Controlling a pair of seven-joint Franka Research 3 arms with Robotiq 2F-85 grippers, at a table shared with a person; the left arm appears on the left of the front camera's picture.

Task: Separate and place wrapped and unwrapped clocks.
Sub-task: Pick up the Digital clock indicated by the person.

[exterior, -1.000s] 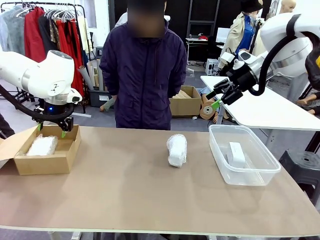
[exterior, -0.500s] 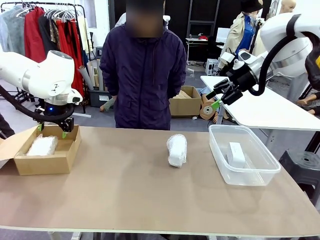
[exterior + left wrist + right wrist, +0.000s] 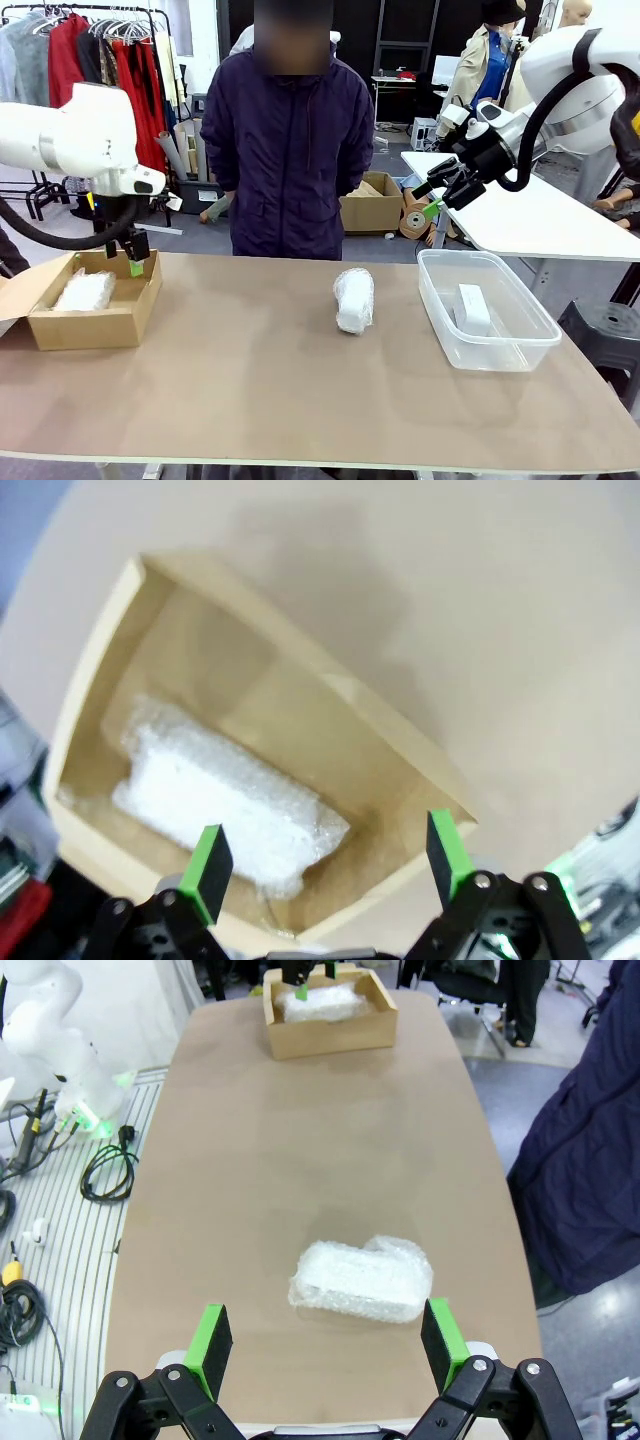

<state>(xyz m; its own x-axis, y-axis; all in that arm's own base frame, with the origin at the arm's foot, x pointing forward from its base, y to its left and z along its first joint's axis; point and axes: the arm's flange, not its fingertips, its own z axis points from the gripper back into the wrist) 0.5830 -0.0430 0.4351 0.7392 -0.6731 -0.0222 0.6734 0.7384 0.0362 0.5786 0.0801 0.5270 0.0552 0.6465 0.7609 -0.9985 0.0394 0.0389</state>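
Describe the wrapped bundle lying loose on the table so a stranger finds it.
On the tan table, look between the cardboard box and the clear tub. The white bubble-wrapped bundle lies there on bare tabletop; unlike the boxed bundle and the bare block in the tub, it sits in no container.

The front view looks from the robot's side across the whole tabletop [image 3: 300, 390] at the person [image 3: 287, 150] standing opposite. The left wrist view looks steeply down, close above the cardboard box [image 3: 300, 700]. The right wrist view looks down from higher along the tabletop, sharing that box and the wrapped bundle [image 3: 362, 1280] with the front view.
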